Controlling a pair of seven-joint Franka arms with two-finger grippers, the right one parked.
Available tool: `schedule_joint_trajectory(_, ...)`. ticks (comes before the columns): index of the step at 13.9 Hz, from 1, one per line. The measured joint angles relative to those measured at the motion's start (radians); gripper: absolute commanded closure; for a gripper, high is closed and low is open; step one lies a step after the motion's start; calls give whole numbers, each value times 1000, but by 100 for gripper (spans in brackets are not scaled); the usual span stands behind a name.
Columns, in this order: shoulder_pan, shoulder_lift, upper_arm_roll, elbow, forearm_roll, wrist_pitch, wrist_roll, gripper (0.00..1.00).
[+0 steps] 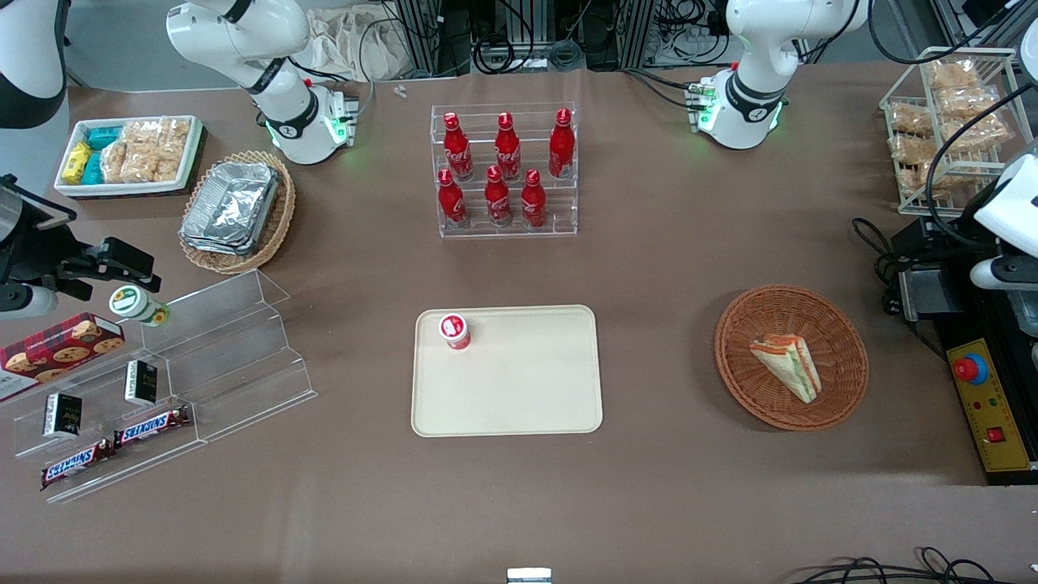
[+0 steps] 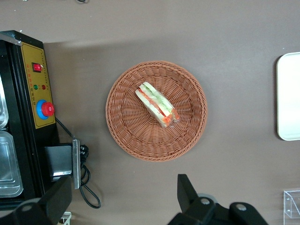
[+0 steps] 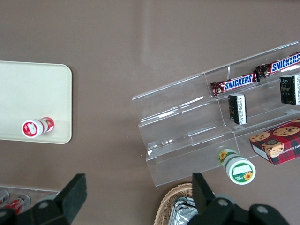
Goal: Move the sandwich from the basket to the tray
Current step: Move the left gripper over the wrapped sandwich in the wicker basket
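1. The sandwich [image 2: 157, 105] lies flat near the middle of the round reddish-brown basket [image 2: 123, 133], toward the working arm's end of the table. It seems to sit in clear wrap; I can't be sure.
2. The left gripper [image 2: 123, 197] hangs high above the table, looking down on the basket. Its fingers [image 2: 186, 189] stand spread wide with nothing between them. It is well clear of the sandwich, so the pick has not started.
3. The tray [image 1: 519, 405] sits mid-table, well apart from the basket. A small red-and-white cup [image 1: 455, 331] stands in one of the two tray corners farther from the front camera; the remaining tray surface is bare.
4. Handling, my judgement — light, soft, easy to crush. The bread compresses and the layers can shear or slide apart if squeezed hard. If that is film, it is also slippery.
5. Grip point: across the two flat bread faces would need a side approach, which is awkward in a shallow basket. The better bet is to come from above and pinch across the wedge's thick middle, fingers along the long edges, with gentle closure.
6. Risk — the fingertips snagging the wicker on descent, or the wedge rotating in the grasp during lift.
7. Drop zone: open tray area, away from the cup.
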Motion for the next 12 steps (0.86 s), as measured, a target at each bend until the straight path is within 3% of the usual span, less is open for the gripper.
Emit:
schedule_joint_trajectory(8, -3, 26, -10, -18, 0, 4, -1, 0)
schedule_joint_trajectory(12, -7, 60, -13, -141, -1, 143, -17, 0)
